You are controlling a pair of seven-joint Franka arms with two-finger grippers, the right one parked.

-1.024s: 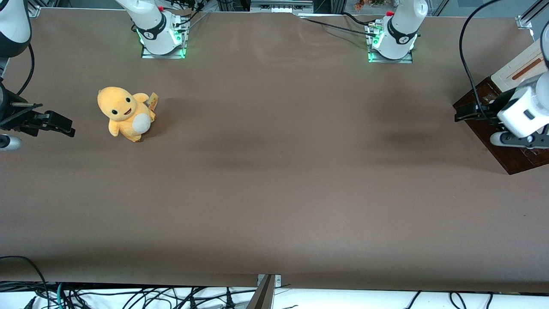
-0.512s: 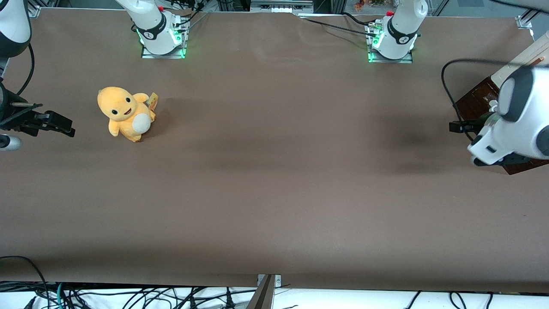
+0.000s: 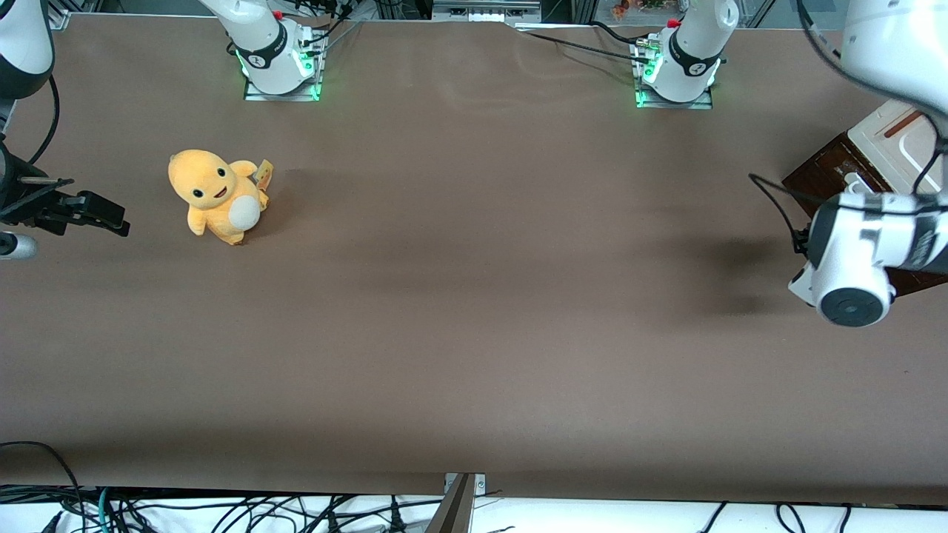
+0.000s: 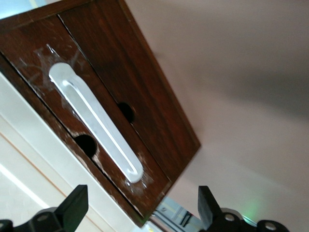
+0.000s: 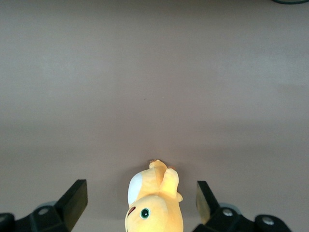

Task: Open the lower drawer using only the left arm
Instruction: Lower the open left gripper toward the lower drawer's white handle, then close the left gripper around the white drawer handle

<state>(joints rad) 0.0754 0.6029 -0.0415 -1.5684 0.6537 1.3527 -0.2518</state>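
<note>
The lower drawer's glossy dark brown front [image 4: 120,101] with its long white bar handle [image 4: 96,125] fills the left wrist view; it sits flush with the dark panel beside it. My left gripper [image 4: 142,212] is open and empty, its fingertips [image 4: 77,205] wide apart, a short way in front of the handle's end and not touching it. In the front view the cabinet [image 3: 822,174] stands at the working arm's end of the table. The left arm's white wrist [image 3: 852,274] hangs in front of it and hides the gripper.
A cream-white panel with a reddish-brown stripe [image 3: 889,141] lies on the cabinet. A yellow plush toy [image 3: 215,194] sits toward the parked arm's end and shows in the right wrist view [image 5: 154,203]. The arm bases [image 3: 678,63] stand at the table's back edge.
The left arm's wrist has turned and come down off the cabinet, nearer the front camera, its round end now facing that camera. The upper arm has swung into view. The drawer has not moved.
</note>
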